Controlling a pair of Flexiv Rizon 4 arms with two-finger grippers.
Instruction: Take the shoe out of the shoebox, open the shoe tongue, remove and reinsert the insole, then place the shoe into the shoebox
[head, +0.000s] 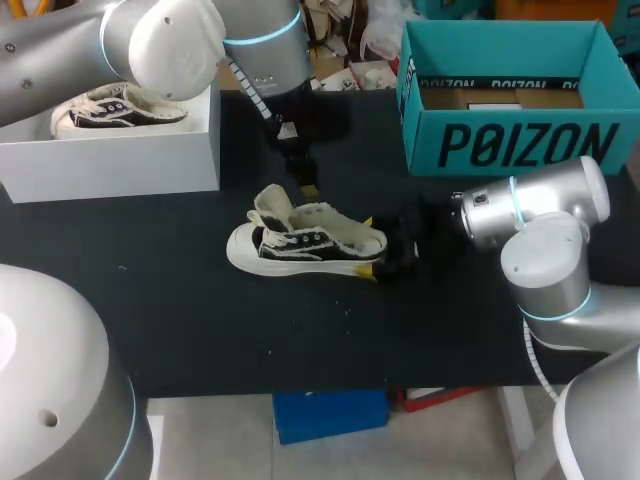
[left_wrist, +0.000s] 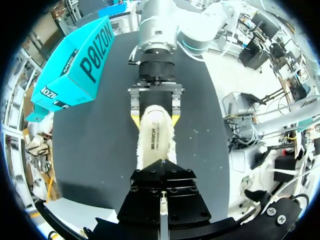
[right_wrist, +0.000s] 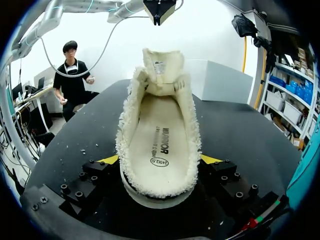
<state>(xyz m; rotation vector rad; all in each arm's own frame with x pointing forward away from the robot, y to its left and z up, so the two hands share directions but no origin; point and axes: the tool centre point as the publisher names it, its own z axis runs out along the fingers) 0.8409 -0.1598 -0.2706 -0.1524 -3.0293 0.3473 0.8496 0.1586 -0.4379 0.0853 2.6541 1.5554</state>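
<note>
The shoe (head: 305, 243) lies on its sole on the black table (head: 200, 330), out of the white shoebox (head: 110, 160) and well apart from it, off that box's near corner; its long axis runs about level with the shoebox's long front wall; the toe points back toward the shoebox side, the heel away from it. The tongue (head: 272, 207) stands up at the end nearer the shoebox, leaving the mouth wide; in the right wrist view the insole (right_wrist: 157, 140) lies flat inside, between frayed cream edges.

The right gripper (head: 372, 248) is at the heel, the end farthest from the shoebox; its jaws are clamped on the heel from both sides, one yellow tip against each flank, fairly wide apart with the shoe's width between them. The left gripper (head: 306, 187) hangs point-down above the tongue, on the shoe's far side, between the shoebox and the shoe's middle; its jaws are together and hold nothing; the right wrist view shows a clear gap between it and the tongue's top.

A second shoe (head: 118, 106) of the same kind sits inside the white shoebox; a teal box (head: 515, 140) stands open on the table, well apart from the shoebox, past the shoe's heel end. Pale specks dot the table near the shoe.
</note>
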